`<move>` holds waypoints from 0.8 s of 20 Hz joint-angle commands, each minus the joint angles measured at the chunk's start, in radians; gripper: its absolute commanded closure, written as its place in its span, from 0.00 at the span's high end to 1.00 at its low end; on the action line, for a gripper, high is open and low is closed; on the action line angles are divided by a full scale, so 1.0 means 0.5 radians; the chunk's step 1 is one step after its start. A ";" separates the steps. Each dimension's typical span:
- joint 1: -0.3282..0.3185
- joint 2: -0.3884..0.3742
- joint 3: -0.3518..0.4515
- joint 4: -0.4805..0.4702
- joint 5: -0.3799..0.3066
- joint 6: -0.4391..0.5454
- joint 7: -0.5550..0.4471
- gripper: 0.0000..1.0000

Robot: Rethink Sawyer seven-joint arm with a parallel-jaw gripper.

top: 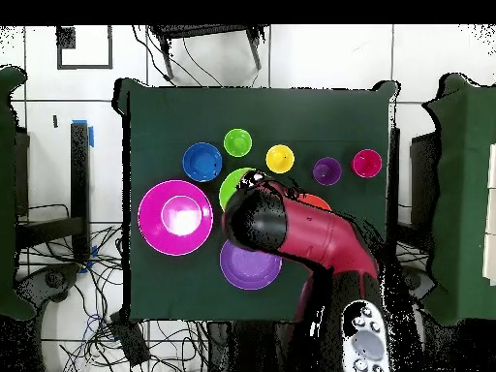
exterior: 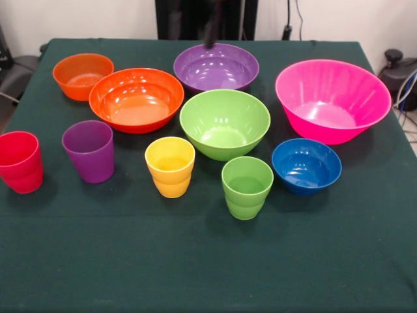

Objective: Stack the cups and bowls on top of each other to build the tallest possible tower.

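Note:
All bowls sit apart and open side up on the green cloth; no tower shows. The pink bowl (exterior: 332, 99) (top: 175, 217) is at the right, the purple bowl (exterior: 216, 67) (top: 250, 264) at the far middle. The lime green bowl (exterior: 225, 122) (top: 232, 184), large orange bowl (exterior: 137, 99), small orange bowl (exterior: 83, 75) and small blue bowl (exterior: 306, 165) (top: 202, 161) sit around them. The red cup (exterior: 20, 161), purple cup (exterior: 89, 150), yellow cup (exterior: 170, 166) and green cup (exterior: 247, 186) stand in a front row. My gripper (exterior: 212, 34) shows only as a dark tip above the purple bowl's far rim.
In the overhead view my red and black arm (top: 300, 232) reaches over the table's middle and hides the small orange bowl and most of the large orange one. The table's near strip in the front view holds nothing. Cables and chairs lie around the table.

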 commanded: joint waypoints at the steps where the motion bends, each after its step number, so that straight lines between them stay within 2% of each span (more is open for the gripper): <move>1: -0.163 0.330 0.262 -0.125 -0.170 -0.220 -0.018 1.00; 9: -0.265 0.406 0.331 -0.166 -0.237 -0.237 -0.053 1.00; 16: -0.184 0.381 0.299 -0.136 -0.220 -0.239 0.066 1.00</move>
